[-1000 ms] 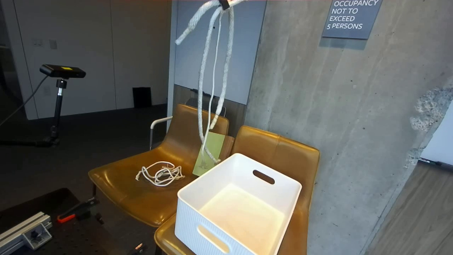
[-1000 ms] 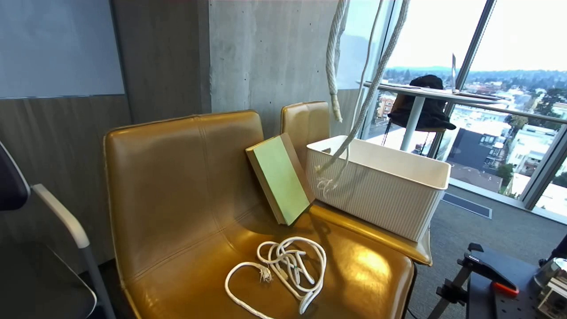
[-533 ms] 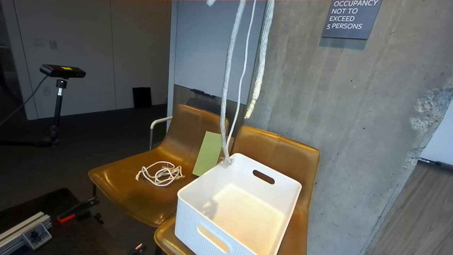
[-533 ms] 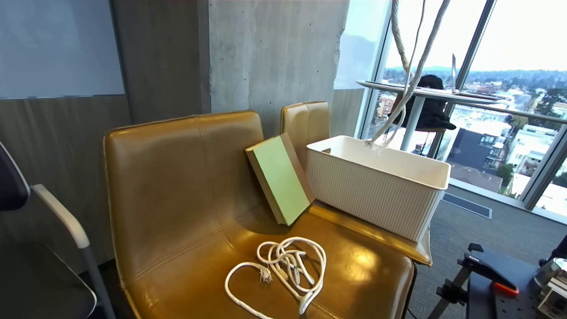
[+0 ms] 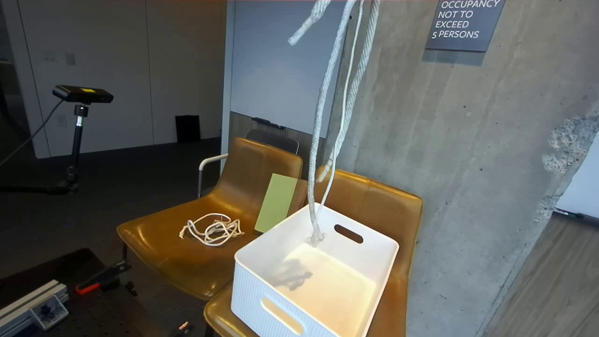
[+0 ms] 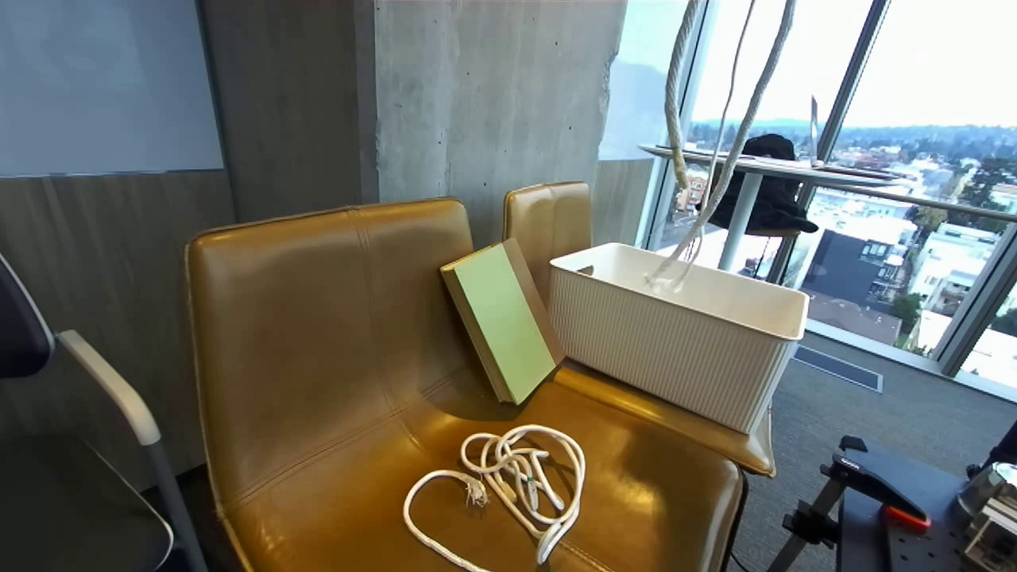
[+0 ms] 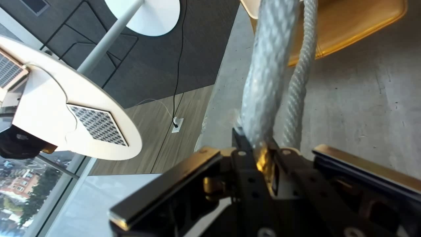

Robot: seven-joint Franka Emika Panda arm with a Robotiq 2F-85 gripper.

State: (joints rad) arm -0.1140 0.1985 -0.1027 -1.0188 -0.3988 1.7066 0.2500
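Concrete forms the wall [image 5: 472, 154] behind two tan chairs [image 5: 164, 224] standing side by side, and a grey sign [image 5: 463, 25] limiting occupancy to 5 persons hangs on it. Tall windows [image 6: 937, 71] and a round table [image 6: 771, 166] show in an exterior view. On one chair sits a white bin [image 5: 248, 285] with ribbed sides and cut-out handles; on the other seat lie a loose tangle of cord [image 5: 225, 228] and a green book [image 6: 507, 322], which leans at a tilt just beside the bin. In the wrist view, the gripper [image 7: 258, 144] has its fingers [image 7: 242, 144] drawn almost together, with a thick pale rope [image 7: 268, 72] pinched at their tips. A twisted strand [image 7: 297, 98] runs close beside that rope, and whether the fingers hold it too cannot be told, because the gripper hides where it goes. In both exterior views the rope hangs down from the top edge beside a thin string [image 5: 346, 86], and their frayed lower ends are over the bin's opening. Whether they dip below the rim is hard to judge. Dark shadow [image 5: 290, 276] falls across the bin's floor near them.
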